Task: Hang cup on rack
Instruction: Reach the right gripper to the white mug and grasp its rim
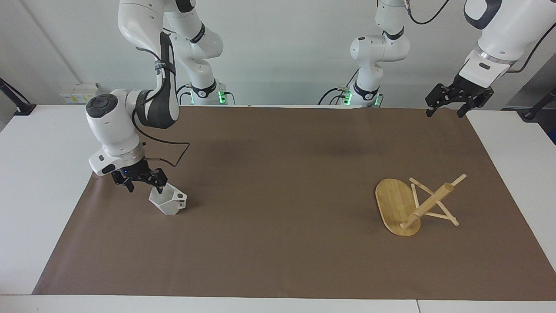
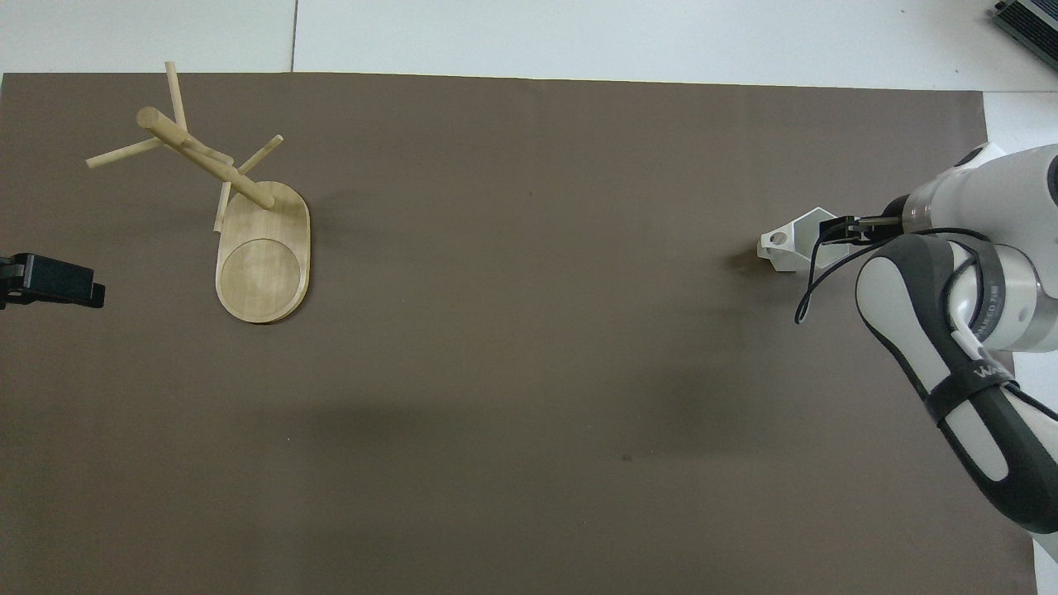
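White cup (image 1: 168, 201) sat on the surface directly under the right fingers (image 1: 160, 188), which straddled its rim, spread. Rack (image 1: 415, 203) stood well apart; left fingers (image 1: 447, 112), spread, waited above the surface's edge.

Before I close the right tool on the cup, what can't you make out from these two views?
- Right tool on the cup: facing view, whether a finger sits inside the rim or touches the wall is too small to tell.
- Cup in the overhead view: the right arm covers much of its rim and the tool's tips.
- Left tool: overhead view, cut off by the picture's edge.
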Controlling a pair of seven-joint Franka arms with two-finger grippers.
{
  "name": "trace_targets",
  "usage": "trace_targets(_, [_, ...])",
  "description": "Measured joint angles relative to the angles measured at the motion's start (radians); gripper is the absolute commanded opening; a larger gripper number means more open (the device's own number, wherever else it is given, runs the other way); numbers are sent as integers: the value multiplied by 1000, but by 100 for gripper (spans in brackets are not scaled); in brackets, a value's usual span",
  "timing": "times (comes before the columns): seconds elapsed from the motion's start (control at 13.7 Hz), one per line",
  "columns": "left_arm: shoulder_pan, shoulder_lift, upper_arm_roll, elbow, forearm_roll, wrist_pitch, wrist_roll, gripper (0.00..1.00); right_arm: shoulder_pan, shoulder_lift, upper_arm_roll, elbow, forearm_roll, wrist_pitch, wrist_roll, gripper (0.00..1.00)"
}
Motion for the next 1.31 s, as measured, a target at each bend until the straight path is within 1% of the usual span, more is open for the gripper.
trace_targets(0.29, [0, 0, 0, 0, 0, 0, 0, 100, 0, 45, 0, -2, 0, 39, 0, 99])
trace_targets(0.44, [0, 0, 0, 0, 0, 0, 0, 100, 0, 50, 0, -2, 0, 41, 0, 92])
trace_targets(0.51, [0, 0, 0, 0, 0, 0, 0, 100, 0, 50, 0, -2, 0, 41, 0, 85])
trace_targets(0.66, [0, 0, 0, 0, 0, 0, 0, 100, 0, 50, 0, -2, 0, 41, 0, 77])
trace_targets(0.95, [0, 0, 0, 0, 0, 0, 0, 100, 0, 50, 0, -1, 0, 39, 0, 41])
trace_targets(1.02, [0, 0, 0, 0, 0, 0, 0, 100, 0, 50, 0, -1, 0, 39, 0, 34])
trace_targets(1.1, [0, 0, 0, 0, 0, 0, 0, 100, 0, 50, 0, -1, 0, 39, 0, 29])
trace_targets(1.31, [0, 0, 0, 0, 0, 0, 0, 100, 1, 50, 0, 1, 0, 39, 0, 21])
